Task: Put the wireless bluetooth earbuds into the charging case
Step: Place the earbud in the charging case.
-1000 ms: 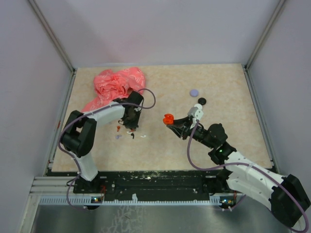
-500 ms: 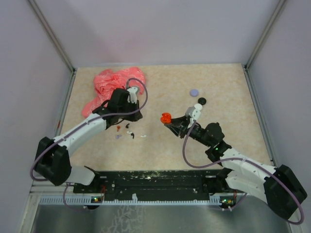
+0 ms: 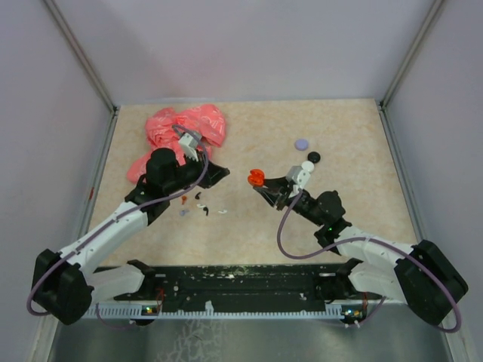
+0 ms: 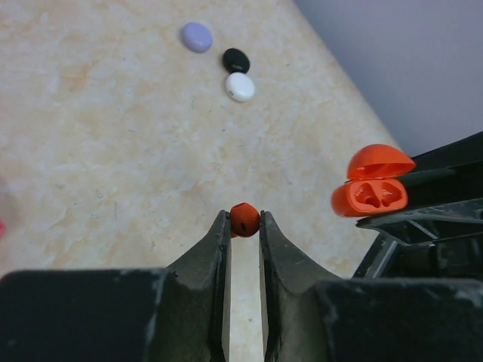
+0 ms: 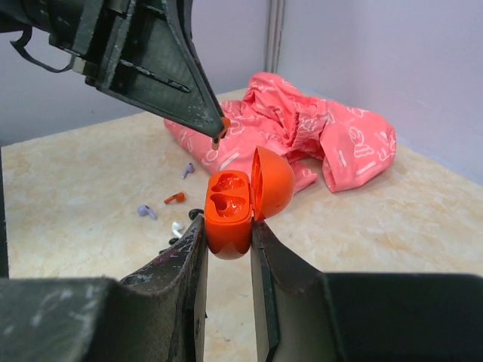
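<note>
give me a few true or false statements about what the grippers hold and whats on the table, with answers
1. The right gripper holds the orange charging case, lid open. True.
2. The left gripper is empty. False: it is shut on a red earbud.
3. The charging case already has an earbud in it. False: both its hollows look empty.
4. A pink cloth lies at the far left of the table. True.
5. No earbuds lie on the table. False: several loose earbuds lie on it, left of centre.

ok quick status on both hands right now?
Left hand: closed, pinching a red earbud at its fingertips.
Right hand: closed, holding the orange charging case, lid open, both slots empty.
</note>
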Controlling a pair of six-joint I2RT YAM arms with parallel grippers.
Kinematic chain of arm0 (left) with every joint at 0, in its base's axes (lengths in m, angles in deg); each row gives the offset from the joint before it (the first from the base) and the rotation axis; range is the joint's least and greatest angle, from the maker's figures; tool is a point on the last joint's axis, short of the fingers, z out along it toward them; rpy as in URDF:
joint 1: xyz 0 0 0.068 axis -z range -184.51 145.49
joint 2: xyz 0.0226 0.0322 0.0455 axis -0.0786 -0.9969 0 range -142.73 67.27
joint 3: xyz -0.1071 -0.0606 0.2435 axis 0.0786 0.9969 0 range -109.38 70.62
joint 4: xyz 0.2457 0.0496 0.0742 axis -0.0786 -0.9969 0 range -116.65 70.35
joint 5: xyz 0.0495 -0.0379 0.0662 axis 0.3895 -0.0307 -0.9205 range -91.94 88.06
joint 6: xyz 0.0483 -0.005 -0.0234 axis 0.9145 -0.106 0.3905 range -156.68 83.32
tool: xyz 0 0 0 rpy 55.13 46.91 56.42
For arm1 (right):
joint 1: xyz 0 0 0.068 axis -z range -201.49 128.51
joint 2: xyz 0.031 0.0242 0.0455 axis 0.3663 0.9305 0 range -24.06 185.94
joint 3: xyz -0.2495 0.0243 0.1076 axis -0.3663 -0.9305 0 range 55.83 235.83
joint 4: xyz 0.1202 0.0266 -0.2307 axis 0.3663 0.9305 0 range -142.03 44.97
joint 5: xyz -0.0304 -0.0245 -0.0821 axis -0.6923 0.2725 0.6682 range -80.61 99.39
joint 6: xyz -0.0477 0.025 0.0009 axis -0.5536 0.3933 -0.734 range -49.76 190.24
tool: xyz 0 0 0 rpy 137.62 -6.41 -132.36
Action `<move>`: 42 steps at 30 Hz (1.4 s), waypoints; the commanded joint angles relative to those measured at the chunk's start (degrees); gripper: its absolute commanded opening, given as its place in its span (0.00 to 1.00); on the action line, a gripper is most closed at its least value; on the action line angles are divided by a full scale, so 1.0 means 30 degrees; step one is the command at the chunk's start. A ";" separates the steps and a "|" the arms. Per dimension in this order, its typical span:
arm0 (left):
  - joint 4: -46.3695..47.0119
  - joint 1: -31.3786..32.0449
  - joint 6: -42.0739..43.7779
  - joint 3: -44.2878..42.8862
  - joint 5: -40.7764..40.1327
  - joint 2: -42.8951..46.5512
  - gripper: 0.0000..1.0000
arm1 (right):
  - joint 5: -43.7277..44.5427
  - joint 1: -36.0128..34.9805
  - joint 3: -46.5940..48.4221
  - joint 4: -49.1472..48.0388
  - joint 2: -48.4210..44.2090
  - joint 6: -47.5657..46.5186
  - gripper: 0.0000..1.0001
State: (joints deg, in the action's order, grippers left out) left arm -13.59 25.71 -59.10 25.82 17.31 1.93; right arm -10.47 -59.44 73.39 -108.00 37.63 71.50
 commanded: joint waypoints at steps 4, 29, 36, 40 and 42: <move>0.3542 -0.0212 -0.2246 0.0159 0.2820 0.1253 0.00 | 0.0175 0.0112 0.0447 -0.2672 0.0055 -0.0541 0.00; 0.9505 -0.0263 -0.5386 0.0239 1.0219 0.0233 0.00 | -0.2642 -0.0059 0.1442 -0.3827 0.0083 0.0363 0.00; 1.3150 -0.0285 -0.7818 0.0993 1.1036 -0.0690 0.00 | -0.2409 -0.0227 0.1329 -0.3747 -0.0050 -0.0299 0.00; 1.3213 -0.0251 -0.7893 0.0843 1.1241 -0.1008 0.00 | -0.2270 -0.0376 0.1294 -0.3798 -0.0173 -0.0356 0.00; 1.3227 -0.0247 -0.7830 0.0884 1.1164 -0.1012 0.00 | -0.2121 -0.0603 0.1319 -0.3362 -0.0350 -0.0820 0.00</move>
State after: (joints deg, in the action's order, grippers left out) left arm 21.78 25.23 -81.30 28.36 49.29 -1.07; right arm -17.22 -60.08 75.45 -115.89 38.22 71.21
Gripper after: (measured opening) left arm 0.211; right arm 0.235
